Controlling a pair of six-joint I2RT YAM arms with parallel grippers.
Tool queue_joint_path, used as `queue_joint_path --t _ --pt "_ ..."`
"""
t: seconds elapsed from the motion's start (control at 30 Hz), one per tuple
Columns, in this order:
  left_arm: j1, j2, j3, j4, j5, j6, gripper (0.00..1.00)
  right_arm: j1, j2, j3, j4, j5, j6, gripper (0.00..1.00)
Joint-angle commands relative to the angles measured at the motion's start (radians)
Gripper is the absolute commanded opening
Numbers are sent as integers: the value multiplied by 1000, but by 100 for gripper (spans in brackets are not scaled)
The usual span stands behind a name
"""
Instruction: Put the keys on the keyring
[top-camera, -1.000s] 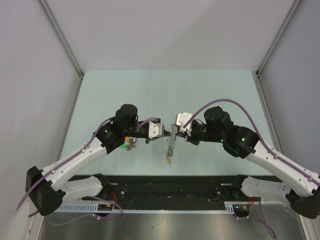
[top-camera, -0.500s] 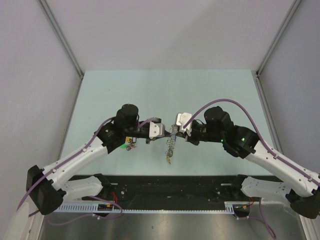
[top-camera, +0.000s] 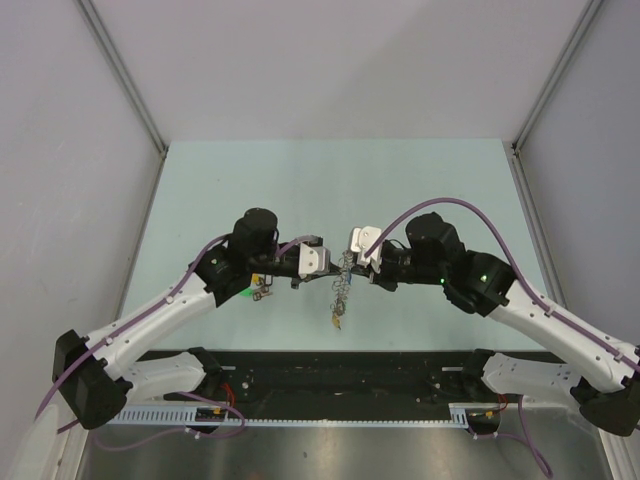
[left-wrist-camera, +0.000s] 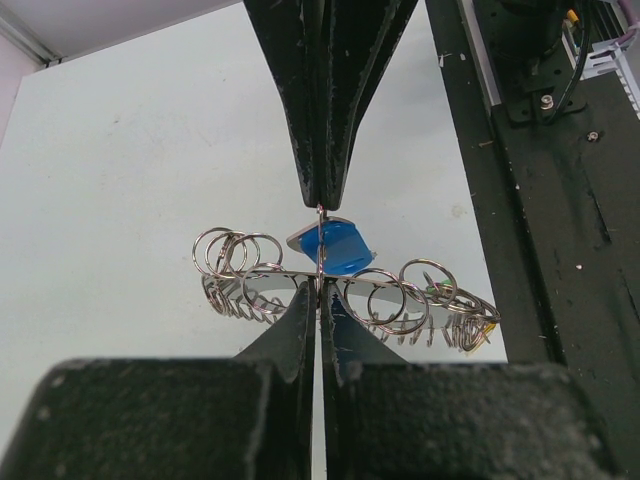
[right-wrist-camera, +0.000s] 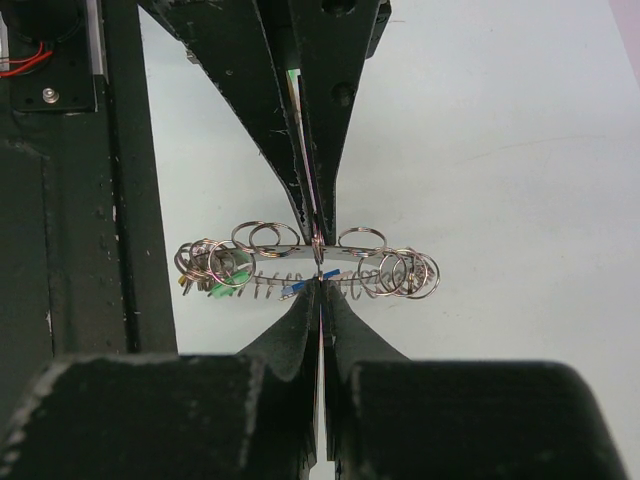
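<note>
Silver keyring pinched between left, right jaws.

The keyring, a silver-grey metal band fringed with small split rings, is being held up near the table's centre. It is showing edge-on and level to both wrist cameras, with the left gripper pinching its band. A green tag is dangling at its near end. The blue-tagged key is touching the band, its thin ring apparently clamped by the right gripper. More keys, one yellow-tagged, are lying on the table just to the left.
</note>
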Motion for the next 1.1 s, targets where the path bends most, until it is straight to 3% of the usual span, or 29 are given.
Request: queue_joint_path --t 0.0,1.07 --pt "-6 -5 36 42 72 -3 0 11 13 11 41 -8 -5 0" --pt "-12 16 44 60 75 -43 0 42 30 11 84 -16 20 0"
